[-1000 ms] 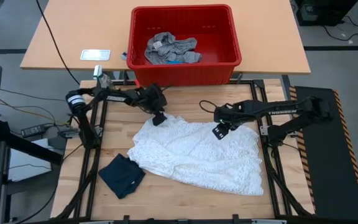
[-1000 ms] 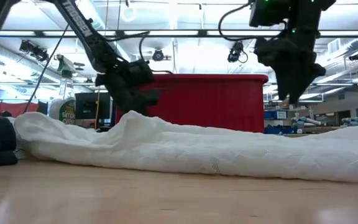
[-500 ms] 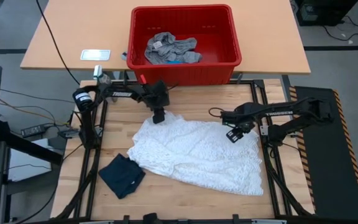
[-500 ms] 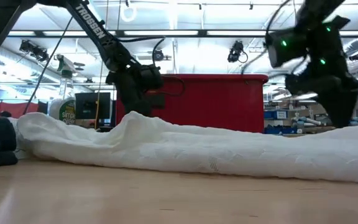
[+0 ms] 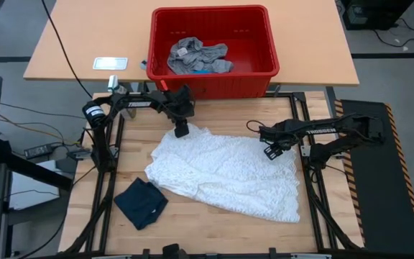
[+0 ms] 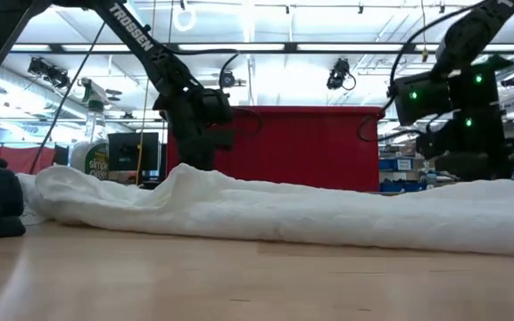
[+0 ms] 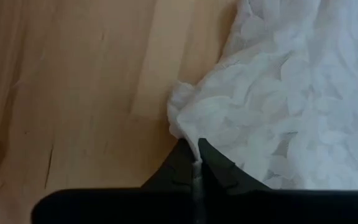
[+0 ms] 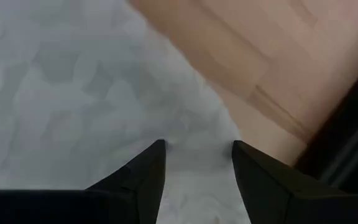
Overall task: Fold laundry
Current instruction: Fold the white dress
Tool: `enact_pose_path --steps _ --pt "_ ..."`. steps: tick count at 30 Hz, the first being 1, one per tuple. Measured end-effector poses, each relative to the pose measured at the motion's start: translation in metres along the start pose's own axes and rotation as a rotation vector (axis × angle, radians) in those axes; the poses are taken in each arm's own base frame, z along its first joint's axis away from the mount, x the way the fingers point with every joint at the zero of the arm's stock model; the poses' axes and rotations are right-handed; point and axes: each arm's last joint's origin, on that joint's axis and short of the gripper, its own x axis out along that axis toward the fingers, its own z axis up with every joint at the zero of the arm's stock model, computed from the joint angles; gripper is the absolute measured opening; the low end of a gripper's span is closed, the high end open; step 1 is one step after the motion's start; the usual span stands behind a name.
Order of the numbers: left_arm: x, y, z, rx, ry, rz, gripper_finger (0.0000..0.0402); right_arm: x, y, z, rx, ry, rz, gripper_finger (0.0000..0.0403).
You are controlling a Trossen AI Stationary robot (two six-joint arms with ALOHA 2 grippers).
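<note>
Across the middle of the wooden counter (image 5: 214,230) lies a white lacy garment (image 5: 228,173), spread out and rumpled. At its far left corner, the left gripper (image 5: 182,130) is pinched together on a small fold of the white cloth. At the far right corner, the right gripper (image 5: 272,149) rests on the fabric with its fingers (image 8: 143,177) apart; whether they grasp any cloth is hard to tell. A folded dark navy garment (image 5: 141,203) sits near the counter's front left. Beyond the counter, a red basket (image 5: 264,43) holds a grey garment (image 5: 196,56).
</note>
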Motion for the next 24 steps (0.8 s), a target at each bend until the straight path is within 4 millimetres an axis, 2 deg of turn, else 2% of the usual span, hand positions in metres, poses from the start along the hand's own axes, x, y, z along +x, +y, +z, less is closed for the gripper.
enact_pose_path --steps 4,6,8,11,13,18,24 --pt "0.0 -0.001 -0.001 -0.001 0.01 -0.005 0.0004 0.009 -0.006 0.003 0.06 -0.002 0.024 0.0186" --pt "0.0 -0.002 -0.001 -0.005 0.018 -0.008 0.0003 0.011 -0.009 0.004 0.075 0.007 0.033 0.0166" --pt "0.0 -0.002 -0.002 -0.02 0.026 -0.01 0.0002 0.011 -0.01 0.006 0.059 0.022 0.052 0.0125" --pt "-0.003 -0.002 -0.003 -0.053 0.032 -0.012 0.0001 0.01 -0.01 0.006 0.017 0.039 0.058 0.0034" --pt "-0.008 -0.003 -0.002 -0.072 0.016 -0.004 0.0001 0.007 -0.011 0.007 -0.004 0.041 0.048 0.0017" --pt "-0.039 -0.007 0.003 -0.108 -0.06 0.065 0.0001 -0.019 -0.012 0.013 -0.014 -0.015 -0.038 0.0008" --pt "-0.089 -0.023 0.002 -0.141 -0.144 0.115 0.0 -0.071 -0.013 0.013 0.014 -0.183 -0.064 0.0007"
